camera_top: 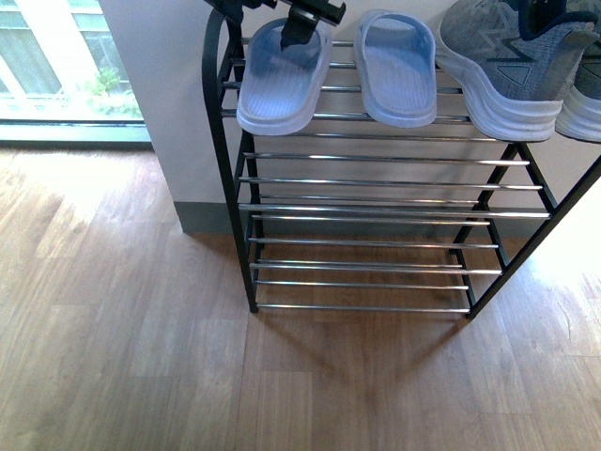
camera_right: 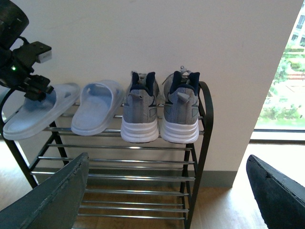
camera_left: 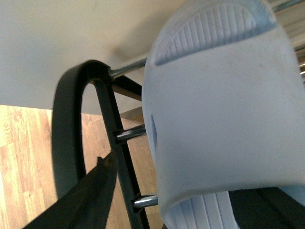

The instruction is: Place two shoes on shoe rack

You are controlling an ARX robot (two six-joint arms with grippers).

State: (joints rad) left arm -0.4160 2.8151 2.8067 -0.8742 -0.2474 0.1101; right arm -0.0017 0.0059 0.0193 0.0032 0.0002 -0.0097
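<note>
Wooden floor (camera_top: 122, 357) runs under a pale wall (camera_right: 157, 38), with a bright window (camera_top: 47, 56) at the far left. Against the wall stands the rack (camera_top: 376, 211), black at the sides with thin chrome bars. On its top tier, from left to right, lie two light blue slippers, the left slipper (camera_top: 282, 80) and the right slipper (camera_top: 397, 68), and then the two shoes (camera_right: 159, 107), side by side and touching, at the right end of the tier with their heels toward the room.

The left gripper (camera_top: 300, 21) is high over the left end of the top tier and is letting go of the strap of the left slipper; in its wrist view one dark finger (camera_left: 83, 200) shows beside the rack's side frame. The right gripper (camera_right: 167, 195) is away from the rack, well apart from the shoes, with its jaws wide apart and nothing between them.
</note>
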